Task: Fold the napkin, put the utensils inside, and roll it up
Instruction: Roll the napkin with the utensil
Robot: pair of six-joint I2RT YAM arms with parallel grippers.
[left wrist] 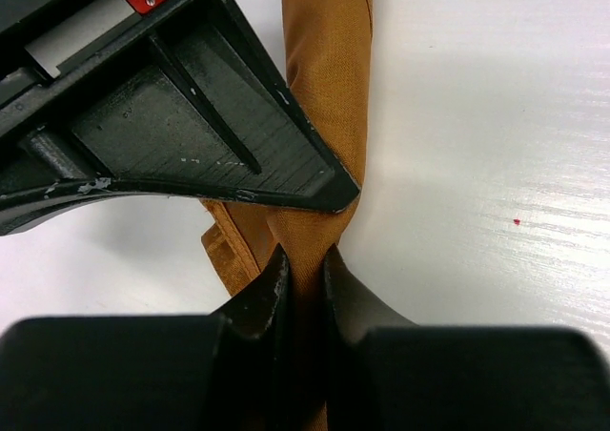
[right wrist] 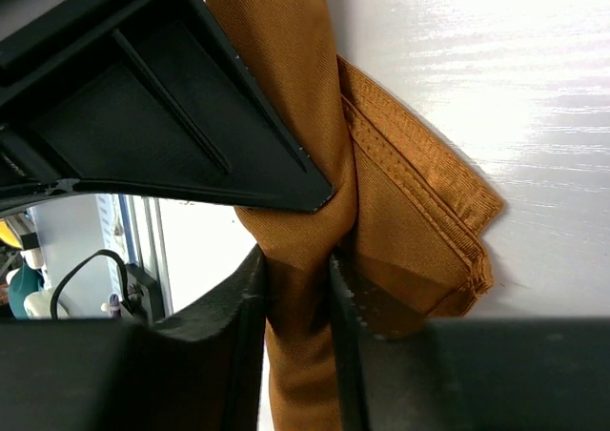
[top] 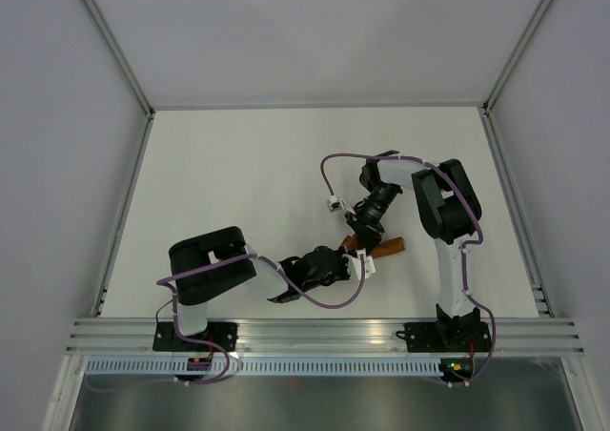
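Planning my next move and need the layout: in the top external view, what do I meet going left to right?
left arm's base → left gripper → free end of the napkin → right arm's base. The right gripper overlaps the left gripper and the napkin, so it is left out of the order.

**Surfaces and finishes**

Napkin (right wrist: 286,88): thin woven cloth, matt, with a fine diagonal weave. Its hem (right wrist: 419,183) is doubled and stitched.
Fingers (left wrist: 253,307): black plastic, dull, with moulded ribs and pale scuffs along the edges.
Table (left wrist: 496,116): white, smooth, faint streaky grain, soft sheen.
Rails (top: 324,334): bare brushed metal.
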